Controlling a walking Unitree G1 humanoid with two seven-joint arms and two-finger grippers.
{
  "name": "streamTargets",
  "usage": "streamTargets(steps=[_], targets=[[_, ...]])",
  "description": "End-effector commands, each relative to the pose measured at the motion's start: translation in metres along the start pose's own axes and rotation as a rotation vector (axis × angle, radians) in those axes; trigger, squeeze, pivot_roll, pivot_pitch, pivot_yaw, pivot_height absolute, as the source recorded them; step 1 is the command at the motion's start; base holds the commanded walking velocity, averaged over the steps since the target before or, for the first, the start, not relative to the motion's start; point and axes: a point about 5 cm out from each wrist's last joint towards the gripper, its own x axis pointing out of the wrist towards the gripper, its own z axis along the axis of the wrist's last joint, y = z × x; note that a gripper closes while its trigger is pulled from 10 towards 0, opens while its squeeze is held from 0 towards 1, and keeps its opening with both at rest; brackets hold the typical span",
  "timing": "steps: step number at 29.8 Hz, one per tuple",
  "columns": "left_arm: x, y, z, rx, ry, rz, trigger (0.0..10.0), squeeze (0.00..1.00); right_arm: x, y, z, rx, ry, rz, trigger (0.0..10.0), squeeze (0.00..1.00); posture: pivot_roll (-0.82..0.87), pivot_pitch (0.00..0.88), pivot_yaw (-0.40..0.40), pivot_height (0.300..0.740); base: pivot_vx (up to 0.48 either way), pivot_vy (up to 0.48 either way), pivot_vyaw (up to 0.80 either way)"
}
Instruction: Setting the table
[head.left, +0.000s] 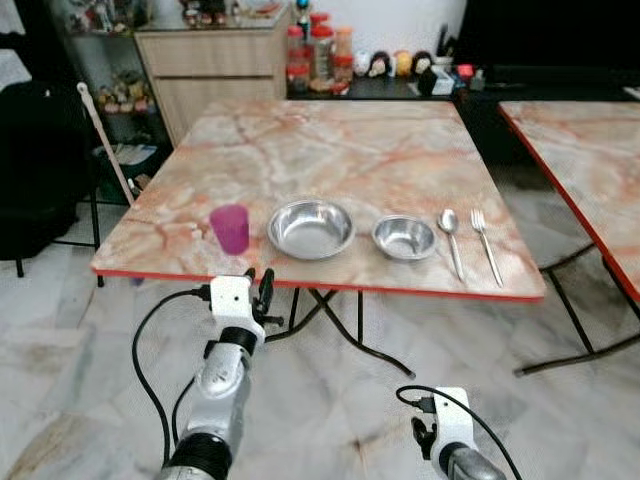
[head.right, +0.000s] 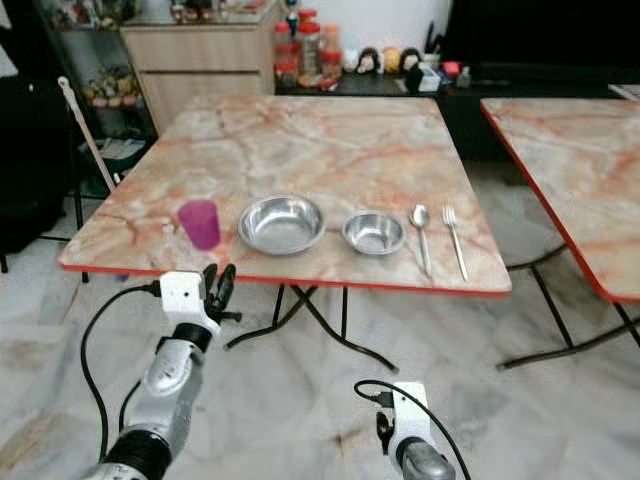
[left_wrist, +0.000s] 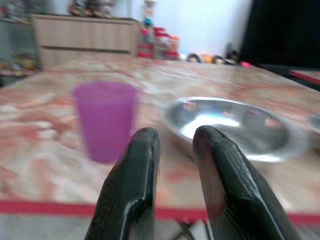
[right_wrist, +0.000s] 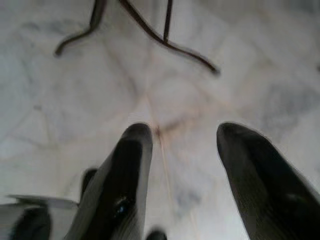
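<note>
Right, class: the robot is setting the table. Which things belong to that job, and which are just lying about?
Belonging to the job:
purple plastic cup
large round steel bowl
small round steel bowl
steel spoon
steel fork

Just lying about:
red-lidded jars
pale wooden stick

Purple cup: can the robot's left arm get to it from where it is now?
Probably yes. The left gripper hangs just off the table edge, aimed just right of the purple cup, with nothing between; the big bowl sits beside it.
</note>
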Motion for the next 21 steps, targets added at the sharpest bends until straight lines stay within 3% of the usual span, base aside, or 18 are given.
streamTargets(steps=[1,12,18,20,21], targets=[[0.003,0.006,0.005,-0.001,-0.007,0.023,10.0,0.0,0.001,0.006,0.002,0.002,-0.006,0.012,10.0,0.0,0.12,0.0,-0.017,0.74,0.48,0.0,0.0],[0.005,0.014,0.019,-0.004,-0.063,0.056,10.0,0.0,0.001,0.006,0.002,0.002,-0.003,0.013,10.0,0.0,0.13,0.0,-0.018,0.74,0.48,0.0,0.0],[-0.001,0.015,0.022,-0.035,-0.074,0.067,10.0,0.0,0.001,0.006,0.001,0.001,-0.001,0.015,10.0,0.0,0.13,0.0,-0.017,0.74,0.091,0.0,0.0],[-0.007,0.009,0.024,-0.072,-0.07,0.029,10.0,0.0,0.001,0.006,0.0,0.0,0.001,0.017,10.0,0.0,0.13,0.0,-0.014,0.74,0.0,0.0,0.0],[-0.009,0.007,0.025,-0.085,-0.068,0.02,10.0,0.95,0.001,0.006,0.0,0.001,0.002,0.018,10.0,0.0,0.13,0.0,-0.013,0.74,0.0,0.0,0.0]])
